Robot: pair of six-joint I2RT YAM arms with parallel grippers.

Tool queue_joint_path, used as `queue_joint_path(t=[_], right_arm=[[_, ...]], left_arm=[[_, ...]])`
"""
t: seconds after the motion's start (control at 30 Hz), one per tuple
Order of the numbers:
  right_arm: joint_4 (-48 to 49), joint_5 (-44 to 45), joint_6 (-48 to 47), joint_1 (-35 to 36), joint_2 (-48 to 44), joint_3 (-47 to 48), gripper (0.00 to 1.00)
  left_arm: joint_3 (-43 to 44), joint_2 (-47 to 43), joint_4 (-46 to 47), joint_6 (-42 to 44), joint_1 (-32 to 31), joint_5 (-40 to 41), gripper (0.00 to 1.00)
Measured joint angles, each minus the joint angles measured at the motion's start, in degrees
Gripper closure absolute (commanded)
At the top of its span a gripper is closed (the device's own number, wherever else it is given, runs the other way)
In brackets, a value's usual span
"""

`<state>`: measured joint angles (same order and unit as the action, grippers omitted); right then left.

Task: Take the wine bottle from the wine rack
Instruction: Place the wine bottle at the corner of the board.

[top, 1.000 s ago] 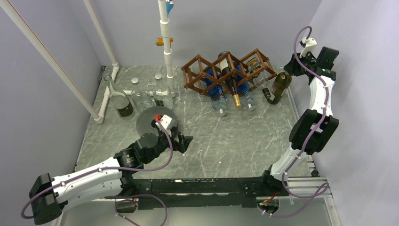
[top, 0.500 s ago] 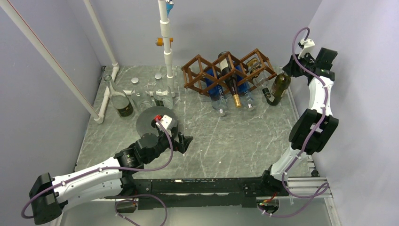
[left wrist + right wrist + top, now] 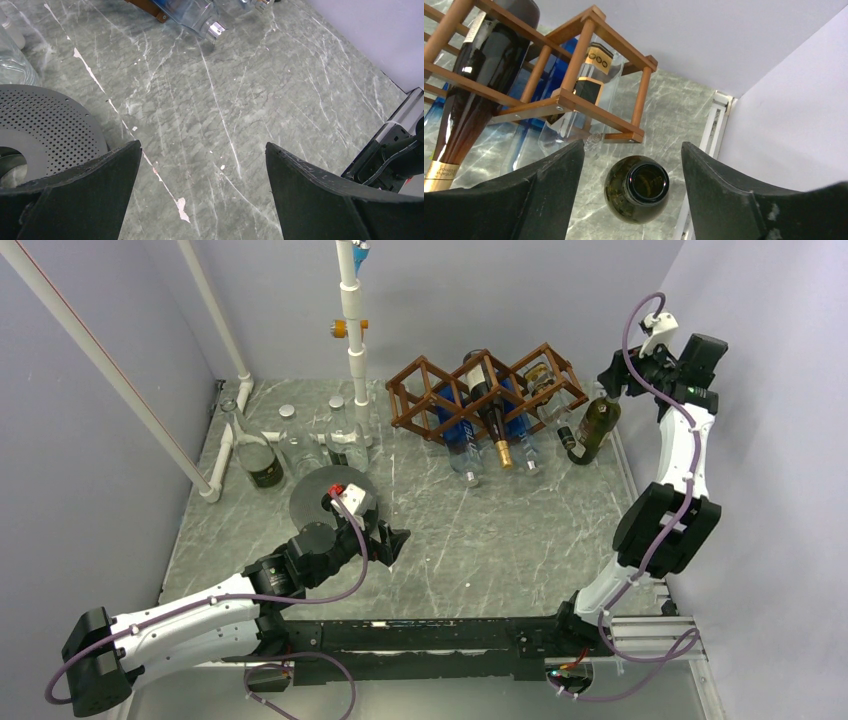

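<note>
Your right pincer [image 3: 631,146] has just spread and let go of the green wine bottle [image 3: 597,425]. It now rests on the bench [image 3: 480,530], just right of the wine rack [image 3: 430,390]. The removal looks complete.

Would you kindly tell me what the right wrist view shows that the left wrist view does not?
Only the right wrist view shows a dark glass bottle and a clear gold-labelled bottle lying in cells of the brown wooden lattice wine rack, plus a dark green glass bottle seen mouth-on inside the open right tool, touching neither side. Only the left wrist view shows a grey perforated round disc and the open left tool. Both show the grey-green marbled tabletop and that rack, though the left wrist view catches only a corner.
</note>
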<state>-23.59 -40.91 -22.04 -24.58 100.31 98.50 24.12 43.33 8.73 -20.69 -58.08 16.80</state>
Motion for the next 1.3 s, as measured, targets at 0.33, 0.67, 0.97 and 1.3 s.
queue_joint_path(t=[0.33,0.67,0.97,1.3], right_arm=[[1.3,-0.8,0.2,0.0,-5.9,-1.6,0.14],[1.6,-5.7,1.9,0.0,-12.3,-4.5,0.12],[0.8,-11.3,2.7,0.2,-15.5,-6.6,0.11],[-0.4,-14.7,2.8,1.8,-17.3,-10.2,0.11]], left_arm=[[0.0,0.0,0.0,0.0,0.0,-0.4,0.01],[0.0,0.0,0.4,0.0,0.0,-0.5,0.0],[-0.1,0.0,1.1,-0.2,0.0,-0.9,0.0],[-0.9,0.0,2.2,-1.0,0.0,-1.3,0.01]])
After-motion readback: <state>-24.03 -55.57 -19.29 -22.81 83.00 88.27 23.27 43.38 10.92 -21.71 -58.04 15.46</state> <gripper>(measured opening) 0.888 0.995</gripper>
